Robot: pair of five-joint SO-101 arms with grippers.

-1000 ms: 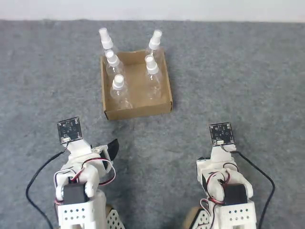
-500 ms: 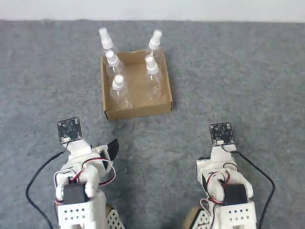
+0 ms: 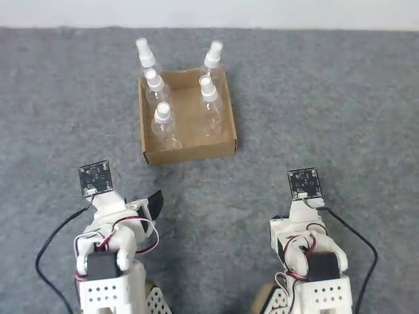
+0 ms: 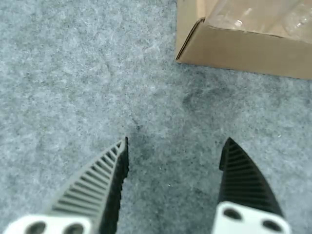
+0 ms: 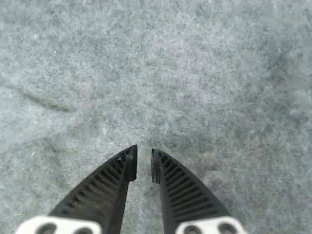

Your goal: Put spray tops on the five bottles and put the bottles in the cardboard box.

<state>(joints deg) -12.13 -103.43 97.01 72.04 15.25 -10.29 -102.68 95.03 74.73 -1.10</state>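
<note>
The cardboard box (image 3: pixel 188 152) lies open at the table's middle back. Three clear bottles with white spray tops stand inside it: (image 3: pixel 157 89), (image 3: pixel 209 95), (image 3: pixel 164 124). Two more capped bottles (image 3: pixel 145 56) (image 3: pixel 212 59) rise at its back edge; I cannot tell if they are inside. My left gripper (image 4: pixel 173 146) is open over bare carpet, short of the box's near corner (image 4: pixel 229 46). One of its black fingers (image 3: pixel 155 201) shows from above. My right gripper (image 5: pixel 144 157) is shut on nothing, low over the carpet.
Grey carpet (image 3: pixel 327 118) covers the table, with free room on both sides of the box. Both arm bases (image 3: pixel 108 268) (image 3: pixel 308 261) sit at the near edge, with cables trailing off them.
</note>
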